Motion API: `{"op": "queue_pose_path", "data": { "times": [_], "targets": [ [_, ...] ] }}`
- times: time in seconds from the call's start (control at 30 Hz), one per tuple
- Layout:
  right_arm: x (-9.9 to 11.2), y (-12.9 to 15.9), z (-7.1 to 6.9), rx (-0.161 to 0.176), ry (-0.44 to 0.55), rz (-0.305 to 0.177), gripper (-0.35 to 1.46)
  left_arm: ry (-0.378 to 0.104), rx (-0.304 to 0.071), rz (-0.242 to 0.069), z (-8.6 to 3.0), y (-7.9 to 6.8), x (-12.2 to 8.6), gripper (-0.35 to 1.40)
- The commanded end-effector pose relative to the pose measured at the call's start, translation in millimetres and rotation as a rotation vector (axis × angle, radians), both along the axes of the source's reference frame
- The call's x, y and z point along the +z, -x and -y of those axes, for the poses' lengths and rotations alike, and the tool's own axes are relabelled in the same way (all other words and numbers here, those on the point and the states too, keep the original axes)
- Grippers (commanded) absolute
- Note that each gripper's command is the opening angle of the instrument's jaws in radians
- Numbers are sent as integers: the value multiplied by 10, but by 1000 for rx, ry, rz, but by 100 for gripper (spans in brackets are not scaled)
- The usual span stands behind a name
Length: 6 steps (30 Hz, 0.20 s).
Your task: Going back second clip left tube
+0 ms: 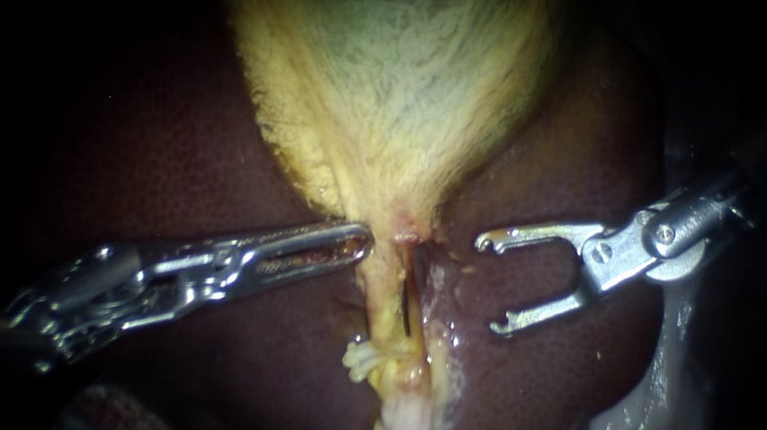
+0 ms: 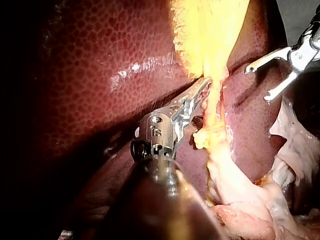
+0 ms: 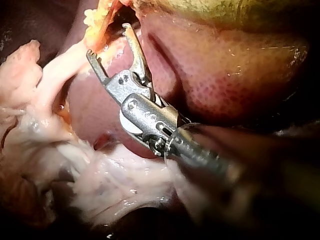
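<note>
Left tube (image 1: 377,286): yellow strand at lower ctr of the endoscope view, running down from the gallbladder (image 1: 402,81) neck, w/ a dark slit (image 1: 405,307) b/w it and a paler strand to its right. Can't make out a clip on it: hidden or too small. A frayed yellow tuft (image 1: 364,358) hangs off it lower down.

Right instrument (image 1: 487,284), mid right: jaws wide open, empty, hooked tips facing the stalk, near it but apart. Left instrument (image 1: 365,241), mid left: jaws closed on tissue at the left edge of the neck, holding it.

Risks, my read:
- Backing off w/ the right jaws gaping, the lower tip could drag over the liver (image 1: 535,366) and score it. If they drift left instead of out, a hook could catch the paler strand or any clip and tug it loose.
- The left jaws grip the tissue there, so extra pull could tear thin tissue at the neck, esp. if taut.
- The slit area is dark, so contact there wld be hard to spot.
</note>
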<state>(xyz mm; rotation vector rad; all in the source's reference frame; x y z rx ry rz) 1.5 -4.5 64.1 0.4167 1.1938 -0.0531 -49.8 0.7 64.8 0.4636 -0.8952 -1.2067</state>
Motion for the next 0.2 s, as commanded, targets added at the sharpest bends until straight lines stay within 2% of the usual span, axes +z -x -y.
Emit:
{"op": "queue_pose_path", "data": {
  "times": [0.03,0.2],
  "targets": [
    [-1,0,0,0,0,-1,60,0,0,0,0,0,0,-35],
    [-1,0,0,-3,-2,-2,60,0,0,1,-1,0,1,-35]
  ]
}}
